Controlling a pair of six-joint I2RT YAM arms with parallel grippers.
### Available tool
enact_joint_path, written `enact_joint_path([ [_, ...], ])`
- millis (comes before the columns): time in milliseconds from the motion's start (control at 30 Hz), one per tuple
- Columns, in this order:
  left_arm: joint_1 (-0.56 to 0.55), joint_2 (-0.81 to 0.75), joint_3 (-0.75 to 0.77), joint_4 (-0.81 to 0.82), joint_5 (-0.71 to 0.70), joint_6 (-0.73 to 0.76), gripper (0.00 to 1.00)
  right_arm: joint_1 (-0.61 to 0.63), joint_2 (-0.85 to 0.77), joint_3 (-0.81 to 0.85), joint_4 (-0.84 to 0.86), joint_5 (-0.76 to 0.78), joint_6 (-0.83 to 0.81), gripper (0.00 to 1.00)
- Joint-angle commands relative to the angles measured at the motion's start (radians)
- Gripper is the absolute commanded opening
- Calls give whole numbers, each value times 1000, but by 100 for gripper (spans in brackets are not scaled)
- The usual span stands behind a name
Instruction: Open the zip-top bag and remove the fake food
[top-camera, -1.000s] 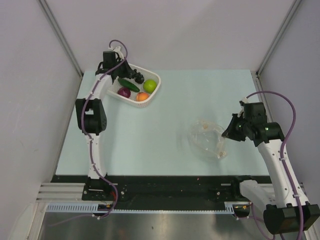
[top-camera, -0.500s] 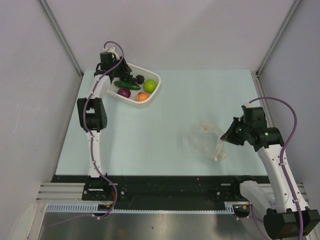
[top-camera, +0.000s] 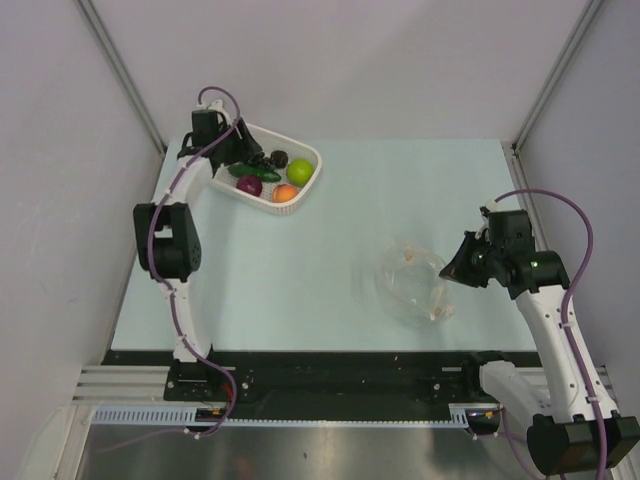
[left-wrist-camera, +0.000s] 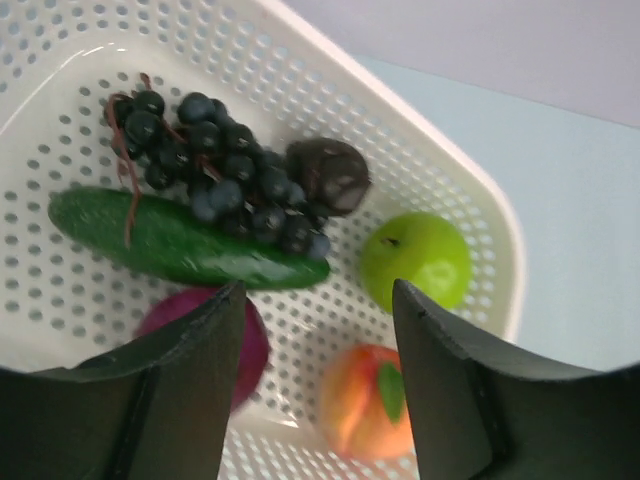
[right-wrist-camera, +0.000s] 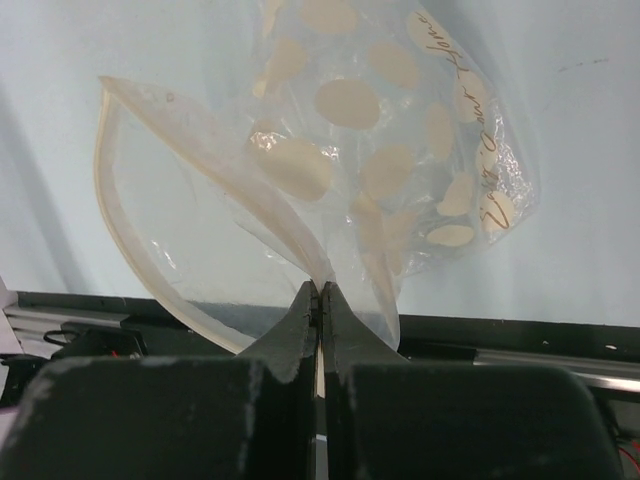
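Left end effector (left-wrist-camera: 318, 292) hangs open-fingered, empty, over our fake food (left-wrist-camera: 415, 258) at the desk's (top-camera: 330, 230) far-left corner; right end effector (right-wrist-camera: 320, 292) pinches the zip-top bag (right-wrist-camera: 380, 150).

Pale blue table (top-camera: 330, 250), white walls (top-camera: 400, 60)

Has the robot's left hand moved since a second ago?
Yes. In the top view the left gripper has pulled back to the left, from over the white basket toward its left rim. The basket itself stayed put.
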Motion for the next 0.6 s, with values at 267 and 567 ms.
enact_joint_path([
  [267,-285,-648,-502,-19,73,-75,62,-8,49,104,16,-23,-28,0],
  [567,-588,-908,-694,-131,-14,-162,64,-16,81,239,-7,168,-2,0],
])
